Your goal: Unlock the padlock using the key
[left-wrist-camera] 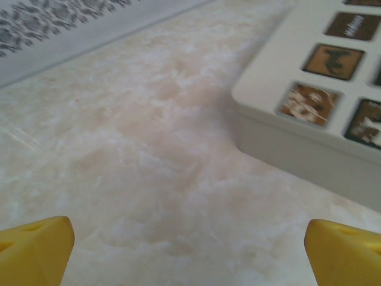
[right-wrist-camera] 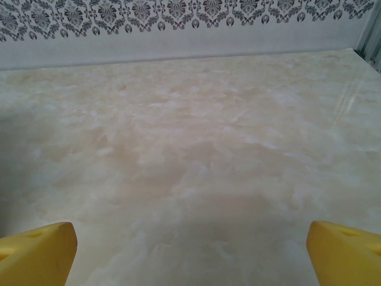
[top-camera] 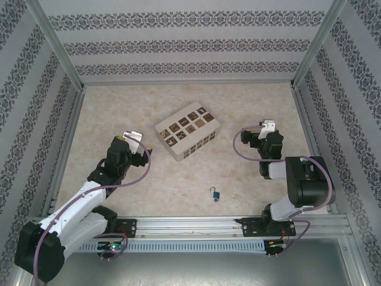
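The tiny padlock [top-camera: 216, 194], blue body with a thin silver shackle, lies on the table near the front edge, between the two arms. I cannot make out the key; a small dark speck beside the padlock is too small to identify. My left gripper [top-camera: 132, 138] hovers left of the cream box, open, its yellow fingertips [left-wrist-camera: 36, 250] wide apart over bare table. My right gripper [top-camera: 266, 126] is at the right, also open, with yellow fingertips [right-wrist-camera: 38, 250] spread and nothing between them. Both grippers are well behind the padlock.
A cream box [top-camera: 187, 132] with dark brown square tiles sits mid-table; its corner [left-wrist-camera: 286, 131] is close to the right of my left gripper. Patterned walls enclose the marble table [top-camera: 178, 179] on three sides. A metal rail [top-camera: 190, 225] runs along the front.
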Controlling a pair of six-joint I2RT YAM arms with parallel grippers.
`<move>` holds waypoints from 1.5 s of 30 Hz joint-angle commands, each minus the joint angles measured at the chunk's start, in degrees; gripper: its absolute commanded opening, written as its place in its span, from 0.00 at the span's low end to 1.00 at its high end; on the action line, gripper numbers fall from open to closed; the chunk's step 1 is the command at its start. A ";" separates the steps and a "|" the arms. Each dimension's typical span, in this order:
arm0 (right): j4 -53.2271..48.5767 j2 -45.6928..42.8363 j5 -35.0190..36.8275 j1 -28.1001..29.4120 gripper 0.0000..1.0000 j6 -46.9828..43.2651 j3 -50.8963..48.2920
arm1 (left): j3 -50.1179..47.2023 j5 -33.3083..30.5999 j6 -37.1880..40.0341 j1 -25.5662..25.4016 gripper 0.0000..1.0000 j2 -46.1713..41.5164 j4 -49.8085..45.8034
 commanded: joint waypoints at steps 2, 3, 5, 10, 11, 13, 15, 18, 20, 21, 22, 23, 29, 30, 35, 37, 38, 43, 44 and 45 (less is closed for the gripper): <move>0.04 -0.77 1.05 -0.06 0.98 -0.85 0.41 | -3.95 -10.41 1.57 0.68 0.99 3.74 16.31; 0.04 -0.77 1.05 -0.11 0.98 -0.80 0.41 | -5.04 -10.75 1.78 1.46 0.99 4.66 18.97; 0.04 -0.70 1.05 -0.06 0.98 -0.85 0.41 | -6.44 -9.40 1.62 3.12 0.99 6.29 22.33; 0.09 -0.73 1.05 -0.06 0.98 -0.84 0.41 | -8.78 -6.29 -0.28 5.20 0.99 9.94 27.30; 0.04 -0.77 1.05 -0.07 0.98 -0.85 0.41 | -9.37 -5.37 -0.95 5.46 0.99 10.74 28.91; 0.05 -0.76 1.05 -0.06 0.98 -0.85 0.41 | -10.61 -4.03 -1.58 5.69 0.99 12.52 32.79; 0.09 -0.75 1.05 -0.06 0.98 -0.82 0.41 | -11.86 -3.56 -2.07 6.12 0.99 15.07 37.60; 0.04 -0.76 1.05 -0.08 0.98 -0.80 0.41 | -12.05 -2.64 -1.19 6.68 0.99 18.34 42.22; 0.05 -0.74 1.05 -0.06 0.98 -0.82 0.41 | -11.77 -1.69 -0.62 7.30 0.99 20.64 45.42; 0.09 -0.72 1.09 -0.06 0.98 -0.84 0.41 | -11.64 -0.87 -0.07 7.57 0.99 22.01 47.13; 0.13 -0.73 1.05 -0.06 0.98 -0.85 0.41 | -11.35 -0.08 0.35 7.93 0.99 23.37 48.63; 0.13 -0.76 1.01 -0.06 0.98 -0.83 0.41 | -10.95 0.69 0.86 8.16 0.99 24.59 49.56; 0.13 -0.75 0.96 -0.06 0.98 -0.76 0.40 | -8.96 2.57 3.91 9.63 0.99 32.16 55.06; 0.13 -0.77 0.95 -0.06 0.98 -0.76 0.33 | -9.49 2.13 4.15 9.78 0.99 33.95 58.50; 0.13 -0.72 0.89 -0.13 0.98 -0.76 0.40 | -11.81 3.31 1.95 11.53 0.99 34.31 63.10; 0.13 -0.77 0.93 -0.14 0.98 -0.76 0.40 | -12.68 3.18 0.37 12.43 0.99 35.00 65.12; 0.13 -0.75 0.87 -0.12 0.98 -0.73 0.33 | -13.01 3.33 -0.38 13.05 0.99 35.84 66.31; 0.14 -0.75 0.87 -0.15 0.98 -0.74 0.39 | -14.35 3.52 -2.02 14.89 0.99 42.88 77.09; 0.13 -0.72 0.87 -0.15 0.98 -0.76 0.36 | -13.89 3.46 -2.42 14.95 0.99 41.58 73.99; 0.21 -0.71 0.81 -0.19 0.98 -0.76 0.32 | -12.90 4.33 -2.02 15.04 0.99 41.10 71.50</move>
